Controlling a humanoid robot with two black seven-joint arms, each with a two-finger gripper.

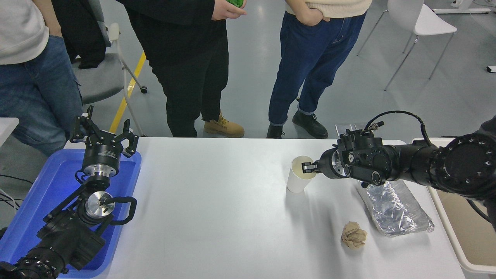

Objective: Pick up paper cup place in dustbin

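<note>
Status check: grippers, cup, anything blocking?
Left gripper parked open over blue tray. Right gripper at paper cup rim, cup tilted. Dustbin right edge; foil tray between.

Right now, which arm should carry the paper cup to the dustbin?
Right. Its end effector is already at the rim of the tilted paper cup, and the dustbin sits at the table's right edge beside that arm. The left end effector is parked over the blue tray, far across.
</note>
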